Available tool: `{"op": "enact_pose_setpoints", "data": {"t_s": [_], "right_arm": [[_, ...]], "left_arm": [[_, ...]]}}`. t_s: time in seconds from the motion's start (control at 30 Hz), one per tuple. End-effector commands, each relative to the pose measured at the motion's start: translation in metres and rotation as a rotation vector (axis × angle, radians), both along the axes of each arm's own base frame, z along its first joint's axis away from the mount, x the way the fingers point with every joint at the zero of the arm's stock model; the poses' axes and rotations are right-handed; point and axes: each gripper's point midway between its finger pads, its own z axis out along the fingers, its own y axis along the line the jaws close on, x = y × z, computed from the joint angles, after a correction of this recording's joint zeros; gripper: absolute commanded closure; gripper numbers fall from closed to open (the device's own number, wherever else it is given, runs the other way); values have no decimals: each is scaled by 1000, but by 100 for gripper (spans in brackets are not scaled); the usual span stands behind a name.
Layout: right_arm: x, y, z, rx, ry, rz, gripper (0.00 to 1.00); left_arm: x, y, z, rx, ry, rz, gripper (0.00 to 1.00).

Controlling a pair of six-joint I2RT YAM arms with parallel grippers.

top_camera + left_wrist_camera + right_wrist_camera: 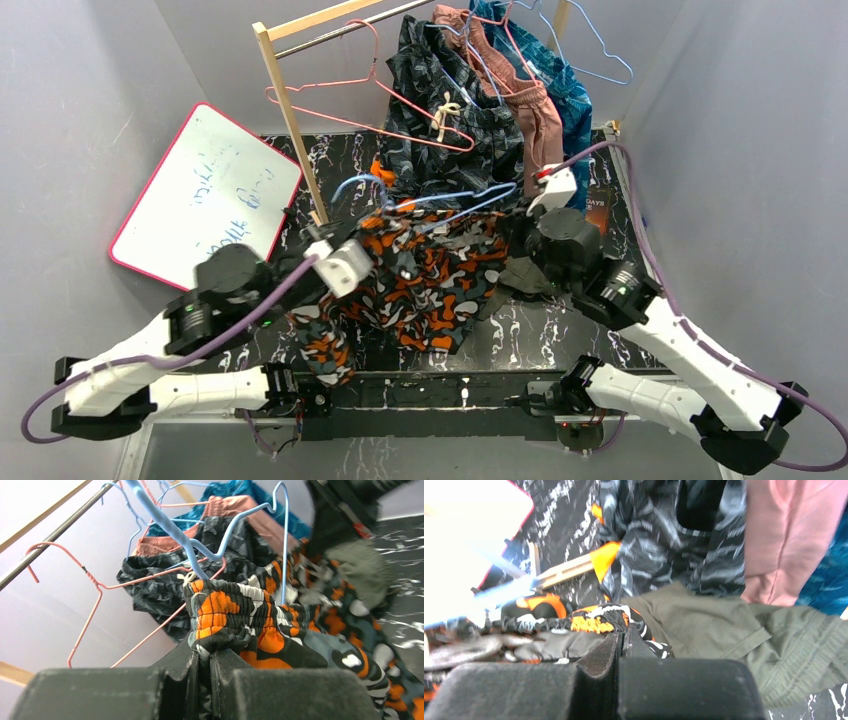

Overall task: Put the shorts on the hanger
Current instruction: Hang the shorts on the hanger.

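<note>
Two clamped grips on one waistband: left gripper [204, 656] at one end of the soft orange, black, white and grey camouflage shorts [430, 280], right gripper [621, 641] at the other. Elbows out, forearms angled inward over the marbled black table [520, 330]. Waistband stretched left to right, legs draped toward the near edge. Thin light-blue wire hanger [166, 525] along the band, hook leftward. Wooden garment rack [288, 110] close behind; olive-green shorts [724, 630] touching at right.
</note>
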Motion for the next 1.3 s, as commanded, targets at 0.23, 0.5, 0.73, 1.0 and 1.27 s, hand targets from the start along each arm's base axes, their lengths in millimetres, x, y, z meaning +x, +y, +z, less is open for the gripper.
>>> {"op": "enact_pose_setpoints", "data": {"t_s": [0.23, 0.5, 0.73, 1.0, 1.27], "right_arm": [[1, -46, 81, 30, -113, -179, 100], [-7, -41, 99, 35, -96, -116, 100], [-15, -37, 102, 3, -69, -52, 100], [-29, -23, 123, 26, -93, 81, 100], [-42, -12, 137, 24, -129, 209, 100]], "left_arm": [[-48, 43, -30, 41, 110, -184, 100], [-27, 42, -43, 124, 83, -66, 100], [-5, 32, -32, 104, -9, 33, 100], [5, 13, -49, 196, -3, 51, 100], [6, -1, -53, 183, 13, 33, 100]]}}
